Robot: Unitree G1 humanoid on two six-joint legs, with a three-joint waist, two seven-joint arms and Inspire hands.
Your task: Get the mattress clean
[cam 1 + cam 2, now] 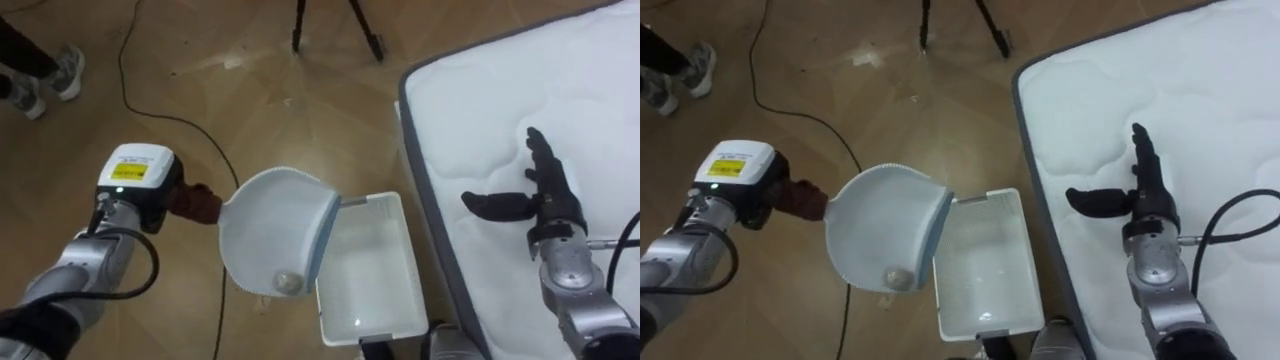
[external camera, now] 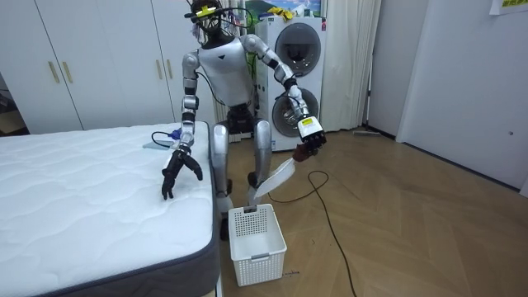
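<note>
A small pale lump [image 1: 288, 282] lies at the low end of the white dustpan [image 1: 270, 225], which is tipped over the edge of the white basket [image 1: 405, 250] on the floor beside the bed [image 1: 560, 90]. The left hand [image 1: 160, 195] is clamped round its dark handle [image 1: 197, 204]. The right hand [image 1: 545, 195] hovers over the bed, fingers spread wide and holding nothing.

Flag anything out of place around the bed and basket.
A crumpled wad sits in the dustpan, which the left hand holds tilted by the basket, not yet tipped in. In the room view, a blue item lies on the mattress near its far edge.
</note>
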